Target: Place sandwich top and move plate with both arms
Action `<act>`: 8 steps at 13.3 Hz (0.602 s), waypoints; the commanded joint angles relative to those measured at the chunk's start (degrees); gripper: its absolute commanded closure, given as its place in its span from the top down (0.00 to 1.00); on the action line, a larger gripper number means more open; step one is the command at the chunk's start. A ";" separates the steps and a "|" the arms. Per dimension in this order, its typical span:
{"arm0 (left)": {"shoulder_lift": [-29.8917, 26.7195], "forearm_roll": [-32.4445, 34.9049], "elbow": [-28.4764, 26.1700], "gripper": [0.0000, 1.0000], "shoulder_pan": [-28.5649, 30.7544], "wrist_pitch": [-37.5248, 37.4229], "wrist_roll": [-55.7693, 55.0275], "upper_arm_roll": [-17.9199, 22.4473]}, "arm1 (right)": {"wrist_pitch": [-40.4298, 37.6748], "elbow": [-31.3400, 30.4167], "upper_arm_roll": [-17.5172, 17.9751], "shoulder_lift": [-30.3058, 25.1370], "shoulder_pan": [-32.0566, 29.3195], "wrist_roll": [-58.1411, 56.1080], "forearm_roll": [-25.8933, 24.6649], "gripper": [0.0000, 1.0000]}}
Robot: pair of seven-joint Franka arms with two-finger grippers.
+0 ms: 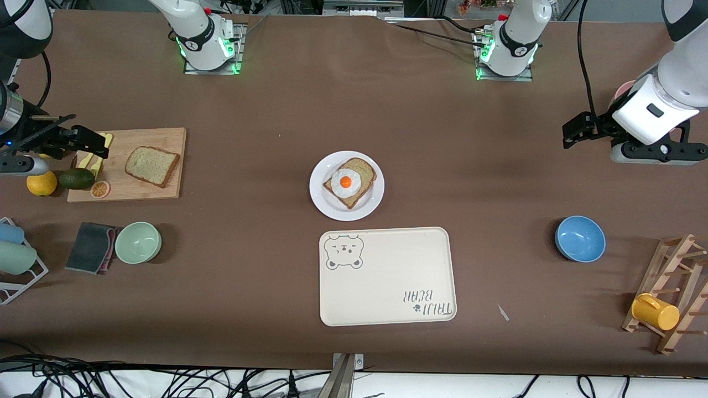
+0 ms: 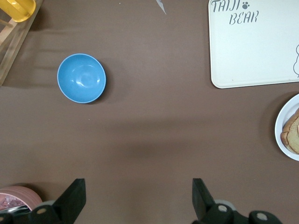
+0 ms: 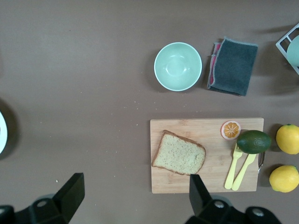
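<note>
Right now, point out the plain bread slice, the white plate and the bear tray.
plain bread slice [image 1: 152, 166], front view, middle of the crumb.
white plate [image 1: 322, 202], front view, bare rim.
bear tray [image 1: 387, 282], front view, bare middle.

sandwich top on cutting board | plate beside tray

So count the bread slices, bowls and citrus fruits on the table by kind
Bread slices: 2, the sandwich top on the cutting board, one under the egg on the plate
Bowls: 2, green, blue
Whole citrus fruits: 2
Total: 6
</note>
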 commanded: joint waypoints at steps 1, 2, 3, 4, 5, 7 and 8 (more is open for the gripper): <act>-0.97 2.37 -1.05 1.00 0.08 0.55 -0.63 -0.48 | -0.57 0.56 0.33 -0.10 -0.19 -0.63 -0.23 0.99; -1.06 2.29 -1.05 1.00 0.08 0.55 -0.63 -0.48 | -0.57 0.47 0.42 -0.10 -0.10 -0.54 -0.32 0.99; -1.06 2.28 -1.05 1.00 0.08 0.55 -0.63 -0.48 | -1.10 0.38 0.33 -0.10 -0.10 -0.63 -0.23 0.99; -1.06 2.28 -1.05 1.00 0.08 0.55 -0.63 -0.48 | -1.54 0.30 0.24 0.08 -0.28 -0.98 0.03 0.99; -0.97 2.37 -1.05 1.00 0.08 0.55 -0.63 -0.48 | -1.54 -0.23 0.24 0.34 -0.19 -0.81 -0.23 0.99; -0.97 2.28 -1.05 1.00 0.08 0.55 -0.63 -0.48 | -0.75 -0.67 0.24 2.53 -0.19 -0.28 -0.41 0.99; -1.06 2.37 -1.05 1.00 0.08 0.55 -0.63 -0.48 | -0.05 -1.11 0.24 3.67 -0.19 -0.28 -0.41 0.99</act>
